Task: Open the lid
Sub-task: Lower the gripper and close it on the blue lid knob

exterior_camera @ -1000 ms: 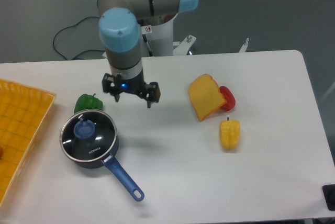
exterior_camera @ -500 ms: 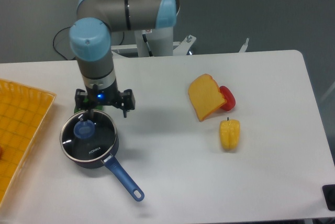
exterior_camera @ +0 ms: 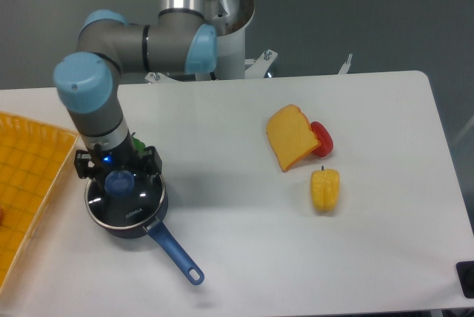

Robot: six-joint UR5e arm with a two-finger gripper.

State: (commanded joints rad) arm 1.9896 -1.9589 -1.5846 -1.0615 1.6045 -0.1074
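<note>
Camera: lid (exterior_camera: 127, 202) lies flat, knob (exterior_camera: 118, 181) facing up.

The end effector (exterior_camera: 117, 169) hides the lid's (exterior_camera: 127, 202) far rim; behind it, a green pepper (exterior_camera: 138, 144) barely shows.

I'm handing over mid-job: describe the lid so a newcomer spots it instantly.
Look to the table's left side, beside the yellow tray. A dark blue saucepan sits there under the tool. The lid covers it: round clear glass, silver rim, blue centre knob, the only see-through item.
</note>
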